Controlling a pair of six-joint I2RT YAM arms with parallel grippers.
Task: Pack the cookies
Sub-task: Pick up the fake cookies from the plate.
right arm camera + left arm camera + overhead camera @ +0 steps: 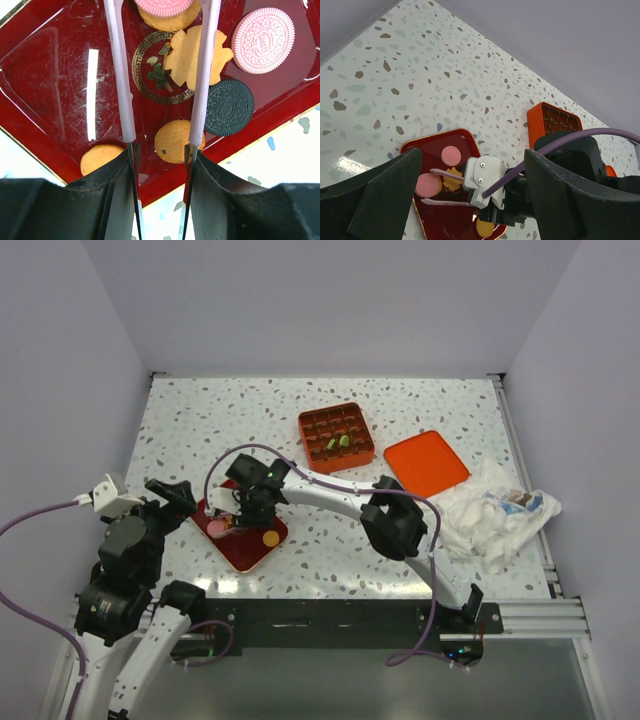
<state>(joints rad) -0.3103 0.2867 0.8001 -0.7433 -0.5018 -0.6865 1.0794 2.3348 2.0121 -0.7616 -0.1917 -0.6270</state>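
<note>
**Pink cookie between the tips, not yet pinched**

Down over the red tray point(60, 75) with the right gripper point(221, 525), jaws parted partway and clamped on nothing. Right at the tips, between the two long lilac fingers point(120, 75): the pink cookie point(165, 6), lying flat atop a tan cookie point(172, 22), with a sliver of gap either side and no contact to be seen. Round, so no long axis to line up with; probably just a squeeze straight across.

Further back toward the palm, between the fingers: a flower-shaped cookie point(185, 60), partly under one finger, and a plain tan biscuit point(170, 142). Outside that same finger: a second pink cookie point(262, 40) and a dark brown cookie point(229, 107), near but off the closing line. Outside the other finger, by the palm: an orange cookie point(102, 159).

Off beside the tray, the left gripper point(172, 498), jaws wide and holding nothing; plainly the farther arm.

Glossy, hard tray floor with a raised rim: likely slippery under a thin disc, with some risk of lifting the tan cookie along with the pink.

Back past the wrist and well apart, on the speckled table point(200, 420): the orange compartment box point(337, 420) with two greenish cookies point(344, 440) inside, its lid point(426, 461) beside it, and a crumpled white cloth point(495, 515) beyond.
</note>
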